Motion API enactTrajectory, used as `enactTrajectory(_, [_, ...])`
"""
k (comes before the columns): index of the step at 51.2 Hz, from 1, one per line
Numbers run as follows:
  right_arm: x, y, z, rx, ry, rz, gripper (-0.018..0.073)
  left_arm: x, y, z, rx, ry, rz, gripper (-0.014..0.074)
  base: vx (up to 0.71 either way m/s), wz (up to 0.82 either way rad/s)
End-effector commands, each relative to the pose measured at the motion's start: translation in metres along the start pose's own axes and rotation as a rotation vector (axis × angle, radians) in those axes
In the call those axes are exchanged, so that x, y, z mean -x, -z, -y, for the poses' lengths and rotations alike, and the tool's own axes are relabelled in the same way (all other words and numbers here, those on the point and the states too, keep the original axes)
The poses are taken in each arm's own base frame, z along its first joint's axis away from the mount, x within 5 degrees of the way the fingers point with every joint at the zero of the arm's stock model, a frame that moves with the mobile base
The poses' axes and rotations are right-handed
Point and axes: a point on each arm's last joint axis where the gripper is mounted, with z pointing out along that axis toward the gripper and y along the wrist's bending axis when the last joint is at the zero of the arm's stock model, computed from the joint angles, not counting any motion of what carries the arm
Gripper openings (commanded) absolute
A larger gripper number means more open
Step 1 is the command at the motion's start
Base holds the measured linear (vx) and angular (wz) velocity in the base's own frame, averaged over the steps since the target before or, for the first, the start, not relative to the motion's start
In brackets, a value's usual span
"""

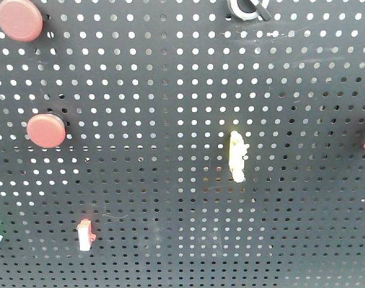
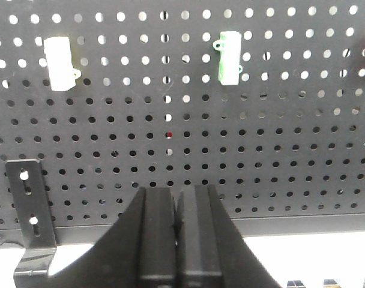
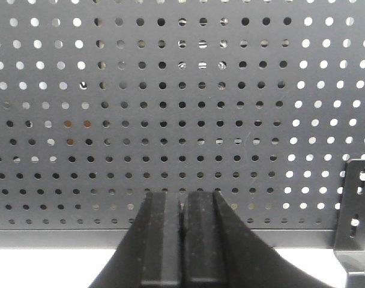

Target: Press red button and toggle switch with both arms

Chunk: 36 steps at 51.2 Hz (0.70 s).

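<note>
We see a dark pegboard (image 1: 188, 198) filling the front view, its small round holes in even rows. Two red round buttons sit on its left side: the larger button (image 1: 19, 19) in the top-left corner, partly cut by the frame, and a smaller button (image 1: 46, 130) below it, well apart. Near the middle stands a pale yellow switch (image 1: 236, 156), upright. A smaller white and red switch (image 1: 85, 235) is lower left. No arm shows in this view.

In the left wrist view, the left gripper (image 2: 177, 207) points at the pegboard's lower part; its black fingers (image 2: 155, 234) are pressed together and hold nothing. Above them, well apart, are a white switch (image 2: 59, 63) at upper left and a pale green switch (image 2: 229, 57) at upper right. A black slotted bracket (image 2: 29, 219) stands at lower left.

In the right wrist view, the right gripper (image 3: 182, 207) faces a bare stretch of pegboard, its fingers (image 3: 158, 240) closed together, empty. A grey bracket (image 3: 356, 222) is at lower right.
</note>
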Motion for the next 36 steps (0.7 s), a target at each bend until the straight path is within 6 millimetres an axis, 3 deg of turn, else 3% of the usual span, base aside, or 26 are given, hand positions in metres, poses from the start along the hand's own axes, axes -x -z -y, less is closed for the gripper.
enactTrajectory(1, [0.0038, 0.0006, 0.0, -0.004, 0.006, 0.075, -0.0003, -0.0032, 0.0004, -0.0001, 0.0, 0.002, 0.063, 0.0001, 0.0, 0.0])
enactTrajectory(36, [0.0038, 0.0006, 0.0, -0.004, 0.006, 0.075, -0.0003, -0.0032, 0.0004, -0.0001, 0.0, 0.002, 0.063, 0.0001, 0.0, 0.0])
